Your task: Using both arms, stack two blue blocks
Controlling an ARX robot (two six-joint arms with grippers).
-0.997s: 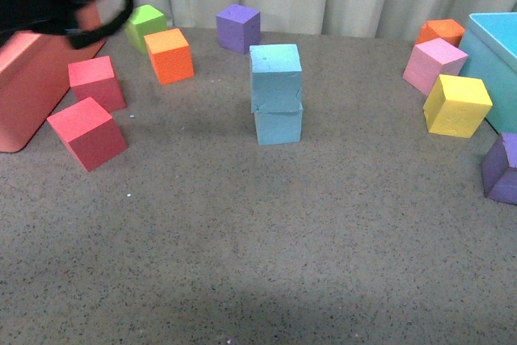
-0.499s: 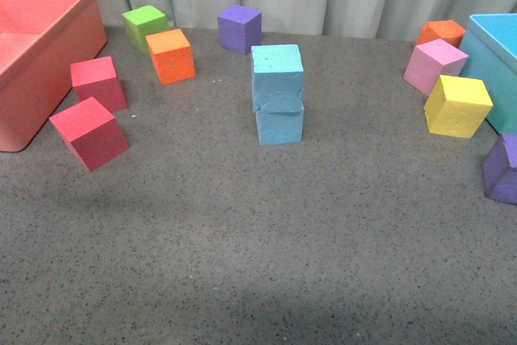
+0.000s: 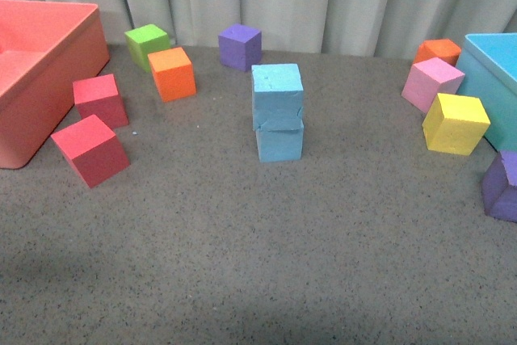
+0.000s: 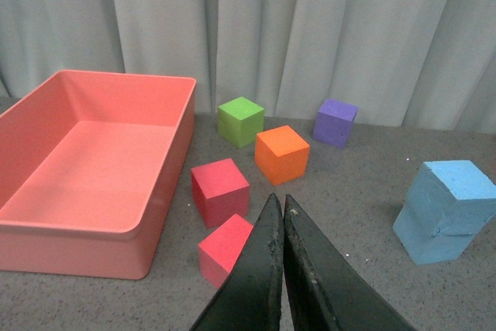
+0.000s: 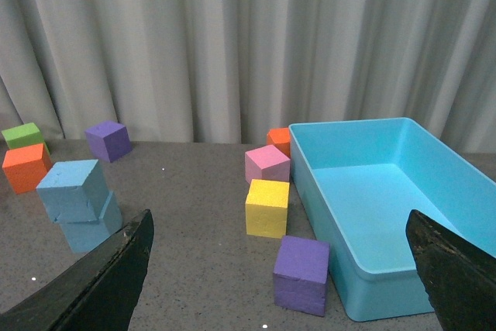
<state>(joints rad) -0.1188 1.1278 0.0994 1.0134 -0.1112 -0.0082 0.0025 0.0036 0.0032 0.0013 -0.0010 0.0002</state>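
blocks first: the two blue blocks point(image 3: 278, 112) stand stacked mid-counter, long axis upright, the upper one twisted a little and overhanging the lower. open counter point(image 3: 258, 264) lies all round the stack, widest toward the camera; nothing touches it. the red bin point(image 3: 32, 78) bounds the left edge and the turquoise bin point(image 3: 493, 70) the right. counted in the front view: two red cubes, two orange, two purple, one green, one pink, one yellow. the left gripper point(image 4: 281, 222) has its jaws pressed together, holding nothing. the right gripper point(image 5: 283, 269) has its jaws spread wide.
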